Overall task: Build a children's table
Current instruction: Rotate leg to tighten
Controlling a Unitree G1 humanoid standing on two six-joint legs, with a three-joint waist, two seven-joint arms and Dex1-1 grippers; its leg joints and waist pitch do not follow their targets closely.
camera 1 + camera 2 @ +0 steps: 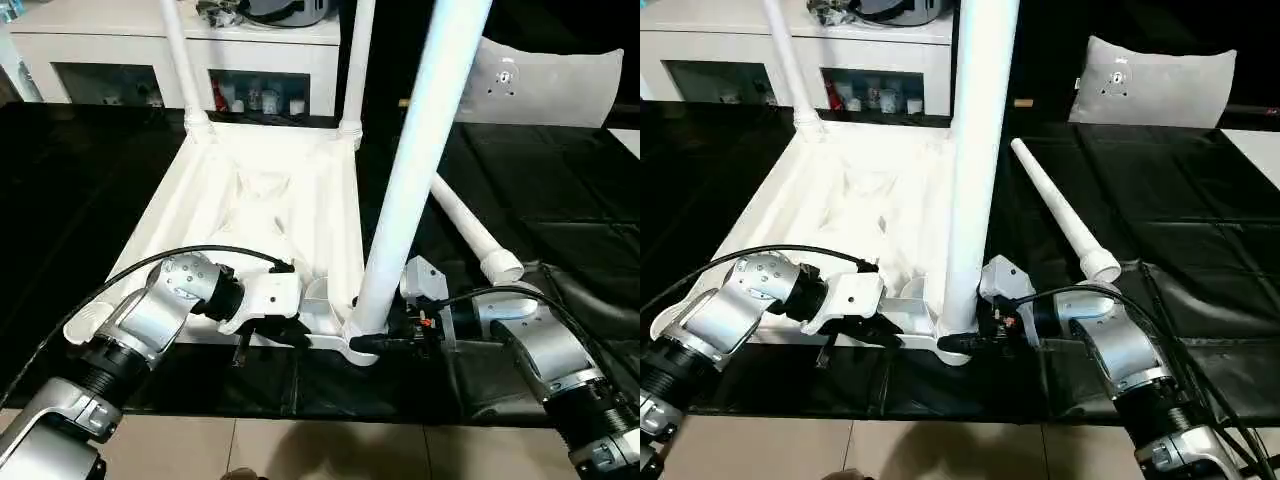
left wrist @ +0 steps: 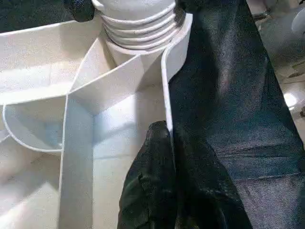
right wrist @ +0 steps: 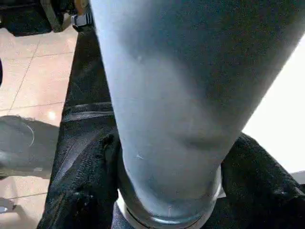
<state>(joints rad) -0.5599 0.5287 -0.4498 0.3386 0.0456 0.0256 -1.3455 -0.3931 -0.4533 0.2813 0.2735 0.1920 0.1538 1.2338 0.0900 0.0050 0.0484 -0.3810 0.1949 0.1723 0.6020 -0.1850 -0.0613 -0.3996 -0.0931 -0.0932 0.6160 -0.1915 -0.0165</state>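
tabletop [image 1: 250, 200] lies upside down on the black surface [image 1: 560, 180], rim up, sockets facing up. two legs [image 1: 180, 60] already stand in the far corner sockets. third leg [image 1: 420, 160] stands upright in the near right corner socket [image 2: 138, 28], threaded base showing just above it, so not fully seated by my read. fourth leg [image 1: 1060, 210] lies loose on the surface to the right, well apart from the tabletop, waiting its turn.

my left end effector [image 2: 164, 157] is pinched shut on the tabletop's near rim wall just beside that socket, i'd say to pin the top down so it can't spin or slide while the leg gets turned. my right end effector [image 3: 167, 191] has its black fingers [image 3: 86, 186] either side of the third leg's base, jaws partly open around it; can't tell if they're gripping firm yet. low hold makes sense for twisting it in.
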